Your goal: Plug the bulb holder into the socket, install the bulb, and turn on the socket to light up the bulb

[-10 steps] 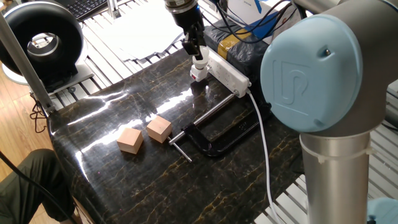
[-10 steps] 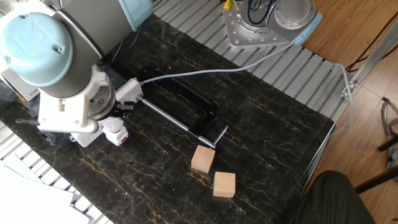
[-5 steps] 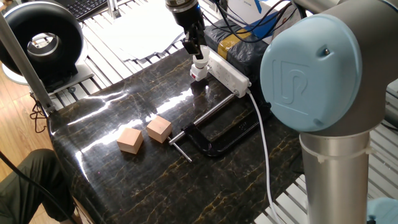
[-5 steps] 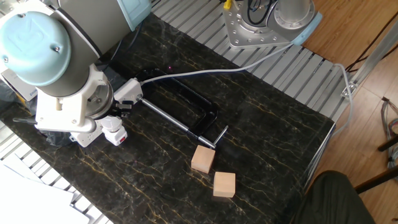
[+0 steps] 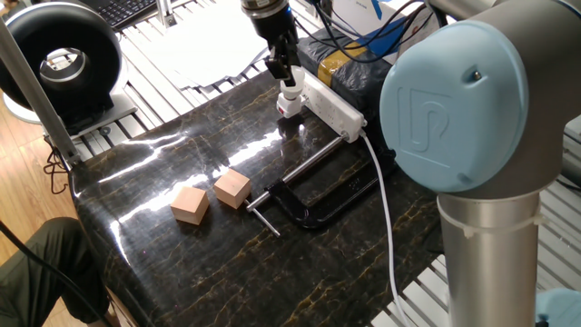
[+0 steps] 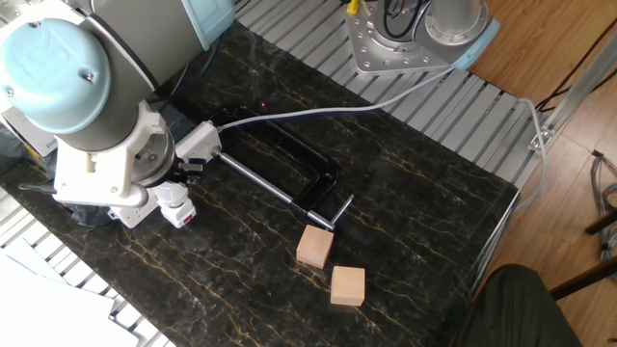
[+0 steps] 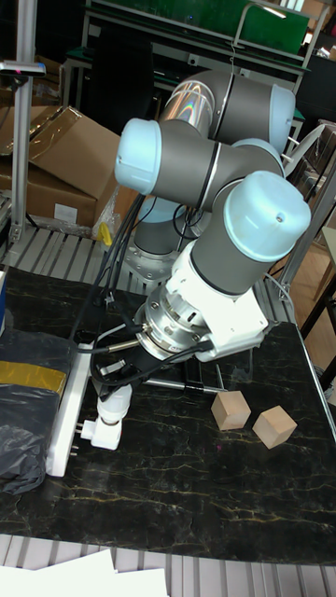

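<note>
Gripper point(image 5: 285, 74) clamped on bulb point(image 5: 290, 91) above holder point(image 5: 289, 107) beside socket point(image 5: 333, 106); misaligned threads risk jamming or tipping holder.

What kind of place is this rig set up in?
Most likely a robotics lab or workshop. A grey and pale-blue robot arm works at a dark marble-patterned table on ribbed aluminium framing. Cardboard boxes and metal shelving stand behind, and loose cables pile by the table.

Two tan wooden cubes point(image 5: 190, 205) point(image 5: 232, 189), one black metal C-clamp point(image 5: 309, 195), one long white rectangular power strip point(image 5: 334, 105), one small white cube-shaped plug adapter point(image 5: 290, 106), one black-gloved pincer point(image 5: 283, 71).
</note>
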